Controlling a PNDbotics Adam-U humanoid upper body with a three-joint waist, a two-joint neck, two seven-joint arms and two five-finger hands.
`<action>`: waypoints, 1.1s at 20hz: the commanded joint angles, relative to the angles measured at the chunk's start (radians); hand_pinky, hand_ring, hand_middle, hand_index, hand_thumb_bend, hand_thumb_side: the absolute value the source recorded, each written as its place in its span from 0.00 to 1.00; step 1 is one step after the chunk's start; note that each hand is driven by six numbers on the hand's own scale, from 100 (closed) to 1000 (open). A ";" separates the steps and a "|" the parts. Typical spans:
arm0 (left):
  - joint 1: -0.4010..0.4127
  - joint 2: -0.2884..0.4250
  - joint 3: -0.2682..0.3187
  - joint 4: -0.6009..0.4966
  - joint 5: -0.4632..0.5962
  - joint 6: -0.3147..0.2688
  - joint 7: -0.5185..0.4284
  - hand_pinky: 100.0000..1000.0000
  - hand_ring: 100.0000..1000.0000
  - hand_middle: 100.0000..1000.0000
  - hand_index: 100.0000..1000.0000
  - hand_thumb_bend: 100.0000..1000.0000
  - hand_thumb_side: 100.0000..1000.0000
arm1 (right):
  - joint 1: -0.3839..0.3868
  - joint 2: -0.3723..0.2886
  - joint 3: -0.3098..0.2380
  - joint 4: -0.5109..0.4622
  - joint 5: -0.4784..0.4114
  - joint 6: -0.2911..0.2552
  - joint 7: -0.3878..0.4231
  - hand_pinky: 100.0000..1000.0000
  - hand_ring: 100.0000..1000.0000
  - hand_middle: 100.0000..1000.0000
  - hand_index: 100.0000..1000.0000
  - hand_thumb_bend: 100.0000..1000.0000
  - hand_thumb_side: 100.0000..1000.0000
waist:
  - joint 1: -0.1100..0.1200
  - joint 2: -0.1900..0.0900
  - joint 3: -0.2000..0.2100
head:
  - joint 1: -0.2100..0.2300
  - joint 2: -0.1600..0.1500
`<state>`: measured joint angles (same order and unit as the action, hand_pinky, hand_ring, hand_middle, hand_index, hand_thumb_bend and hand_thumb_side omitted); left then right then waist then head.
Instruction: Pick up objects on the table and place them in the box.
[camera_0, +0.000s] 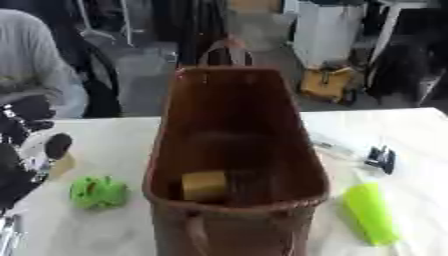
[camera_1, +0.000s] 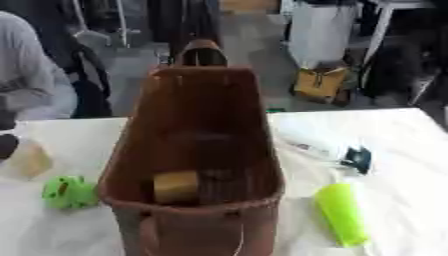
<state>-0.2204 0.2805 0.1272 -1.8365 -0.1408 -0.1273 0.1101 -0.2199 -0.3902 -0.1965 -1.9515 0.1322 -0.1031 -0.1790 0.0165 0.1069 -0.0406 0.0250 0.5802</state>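
A tall brown woven basket (camera_0: 236, 125) (the task's box) stands in the middle of the white table (camera_0: 411, 135), its handles at the near and far rims. Inside, on the bottom toward the near left, lies a yellowish block (camera_0: 204, 185).

Left of the basket, near the table's near edge, sits a small bright green toy (camera_0: 96, 192), apart from the basket wall. Just beyond it to the far left is a pale tan object (camera_1: 28, 161) with something dark and rounded above it.

The robot's left hand (camera_0: 22, 150) comes in at the left edge, black with silver parts, just beside that tan object; whether its fingers are spread or curled, and whether they hold anything, cannot be told. The right hand does not show in either view.

On the right side, a light green cylinder (camera_0: 371, 212) lies on the table near the near edge. Farther back, right of the basket, rests a white bottle with a dark head, lying on its side.
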 joint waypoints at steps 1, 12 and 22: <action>-0.007 0.015 0.009 -0.018 -0.002 -0.002 -0.002 0.69 0.69 0.74 0.69 0.87 0.55 | -0.009 -0.019 -0.006 -0.019 0.003 -0.003 0.002 0.49 0.60 0.68 0.76 0.27 0.57 | -0.002 -0.013 0.001 | 0.000 -0.007; -0.008 0.015 0.009 -0.019 -0.003 -0.003 -0.002 0.69 0.69 0.74 0.69 0.87 0.55 | -0.009 -0.019 -0.006 -0.019 0.004 -0.004 0.003 0.49 0.60 0.68 0.77 0.28 0.56 | -0.003 -0.013 0.002 | -0.001 -0.008; -0.007 0.086 0.013 -0.003 -0.069 0.027 -0.040 0.70 0.69 0.73 0.70 0.86 0.52 | -0.009 -0.022 -0.005 -0.019 0.005 -0.004 0.005 0.49 0.60 0.68 0.77 0.27 0.57 | -0.003 -0.015 0.001 | -0.003 -0.008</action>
<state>-0.2200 0.3211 0.1278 -1.8305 -0.1910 -0.1056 0.0801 -0.2197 -0.3904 -0.1965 -1.9515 0.1322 -0.1048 -0.1765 0.0160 0.1058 -0.0401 0.0239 0.5802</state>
